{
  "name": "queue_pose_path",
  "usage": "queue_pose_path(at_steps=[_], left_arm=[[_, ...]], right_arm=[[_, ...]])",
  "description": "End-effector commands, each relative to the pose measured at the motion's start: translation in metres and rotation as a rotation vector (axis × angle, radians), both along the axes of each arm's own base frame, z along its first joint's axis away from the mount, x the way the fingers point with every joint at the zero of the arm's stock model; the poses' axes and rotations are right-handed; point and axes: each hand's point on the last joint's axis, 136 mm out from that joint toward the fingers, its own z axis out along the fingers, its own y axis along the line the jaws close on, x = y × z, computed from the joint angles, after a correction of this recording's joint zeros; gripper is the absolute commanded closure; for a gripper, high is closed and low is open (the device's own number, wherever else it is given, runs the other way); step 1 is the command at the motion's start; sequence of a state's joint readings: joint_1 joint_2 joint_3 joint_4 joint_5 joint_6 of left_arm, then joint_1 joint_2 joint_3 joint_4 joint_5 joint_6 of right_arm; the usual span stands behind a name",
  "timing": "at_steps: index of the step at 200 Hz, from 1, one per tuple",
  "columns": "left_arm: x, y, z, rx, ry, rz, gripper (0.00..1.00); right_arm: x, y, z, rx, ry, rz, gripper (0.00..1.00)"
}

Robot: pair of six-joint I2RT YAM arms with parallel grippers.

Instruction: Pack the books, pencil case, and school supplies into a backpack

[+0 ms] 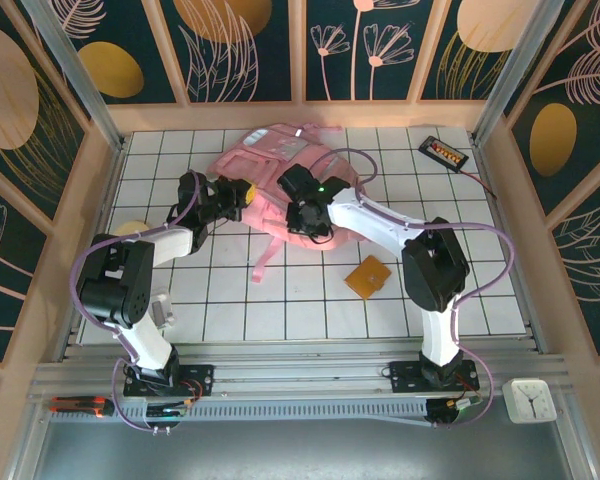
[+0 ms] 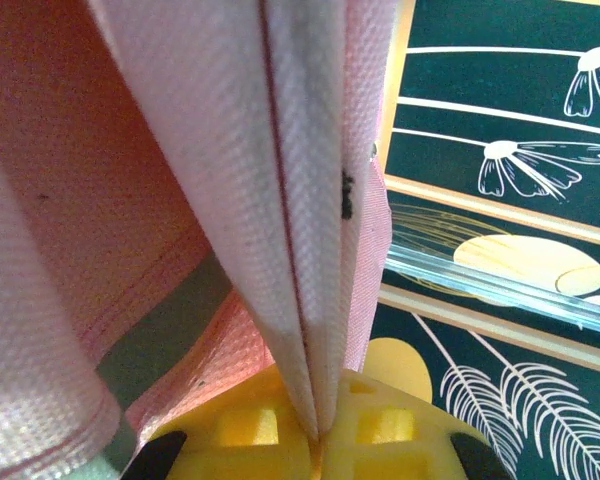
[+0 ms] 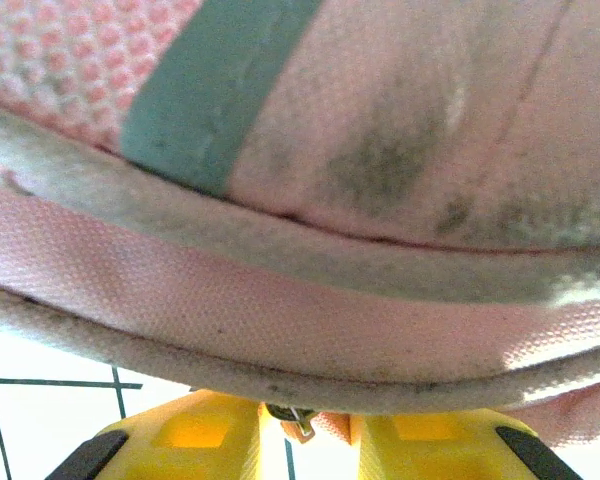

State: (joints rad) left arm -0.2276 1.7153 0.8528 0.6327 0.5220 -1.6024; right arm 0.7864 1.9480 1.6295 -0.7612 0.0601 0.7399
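Observation:
The bright pink backpack lies at the back middle of the tiled table, its straps trailing toward the front. My left gripper is at its left side, and its yellow fingers are shut on a fold of pink backpack fabric. My right gripper sits at the bag's near edge. In the right wrist view the jaws stand a little apart under the grey-trimmed rim, with a small zipper pull between them. The orange square pad lies flat to the right. The books and pencil case are hidden.
A black gadget with red marks lies at the back right with its cable. A pale yellow disc peeks out behind the left arm. Wooden walls ring the table. A small white clock sits off the front right.

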Motion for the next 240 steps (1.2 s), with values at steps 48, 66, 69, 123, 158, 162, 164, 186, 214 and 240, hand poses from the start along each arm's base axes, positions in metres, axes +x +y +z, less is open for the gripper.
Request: queue_pose_path(at_steps=[48, 66, 69, 123, 158, 162, 164, 186, 214, 240], left_arm=[[-0.003, -0.007, 0.053, -0.097, -0.106, -0.019, 1.00], [-0.003, -0.007, 0.053, -0.097, -0.106, -0.020, 1.00], [-0.003, -0.007, 0.054, -0.097, -0.107, -0.018, 1.00], [-0.004, -0.006, 0.046, -0.017, -0.109, -0.036, 1.00], [-0.003, 0.008, 0.029, 0.125, -0.100, -0.043, 1.00], [-0.003, 0.010, 0.027, 0.140, -0.097, -0.043, 1.00], [-0.003, 0.011, 0.025, 0.146, -0.095, -0.043, 1.00], [-0.001, 0.023, 0.017, 0.224, -0.091, -0.046, 1.00], [0.001, 0.034, 0.015, 0.288, -0.093, -0.052, 1.00], [0.002, 0.036, 0.013, 0.286, -0.093, -0.058, 1.00]], right_arm=[[0.004, 0.017, 0.010, -0.010, -0.041, 0.016, 0.85], [0.005, 0.018, 0.014, -0.028, -0.052, 0.022, 0.89], [0.005, 0.018, 0.015, -0.030, -0.053, 0.024, 0.90], [0.002, -0.001, 0.026, -0.077, -0.064, 0.024, 0.96], [-0.002, -0.027, 0.029, -0.065, -0.019, 0.015, 0.97], [-0.002, -0.031, 0.029, -0.062, -0.015, 0.014, 0.97], [-0.001, -0.033, 0.029, -0.060, -0.013, 0.013, 0.97], [-0.002, -0.051, 0.030, -0.031, 0.024, 0.023, 0.97], [-0.002, -0.070, 0.026, 0.008, 0.058, 0.046, 0.97], [0.002, -0.072, 0.027, 0.065, 0.061, 0.082, 0.95]])
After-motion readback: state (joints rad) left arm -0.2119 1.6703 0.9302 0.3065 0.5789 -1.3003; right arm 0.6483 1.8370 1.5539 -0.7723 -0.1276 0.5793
